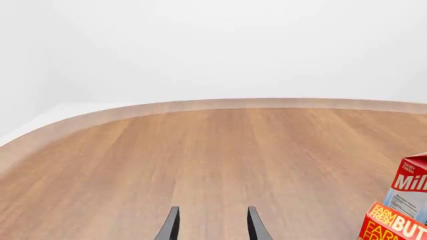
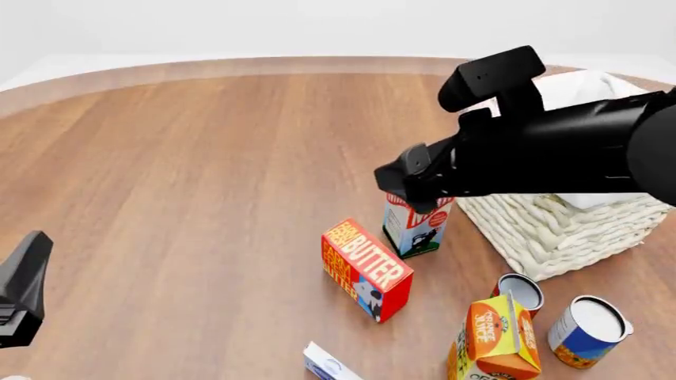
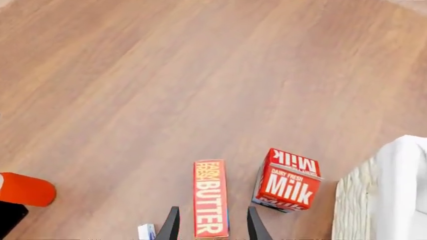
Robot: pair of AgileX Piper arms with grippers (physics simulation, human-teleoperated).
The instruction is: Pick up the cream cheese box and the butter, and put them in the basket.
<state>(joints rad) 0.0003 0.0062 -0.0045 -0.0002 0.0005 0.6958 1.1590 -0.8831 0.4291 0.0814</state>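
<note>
1. Several items are lying outside the basket (image 2: 549,229): butter (image 2: 365,269) is on its side on the table (image 2: 190,182) just left of the milk carton (image 2: 415,226); cream cheese box (image 2: 328,366) is sitting at the near edge.
2. I'm hovering the right gripper (image 3: 209,225) above the butter, fingers apart, nothing held.
3. Left gripper (image 1: 209,225) is idling low at left, fingers apart, empty.
4. Step, as I'm judging it: approach on butter. Next: descend, straddle its narrow width, avoid the milk.

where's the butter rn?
Front view: the butter lies on the table near centre, just left of the milk carton, with the cream cheese box nearer the camera.
</note>
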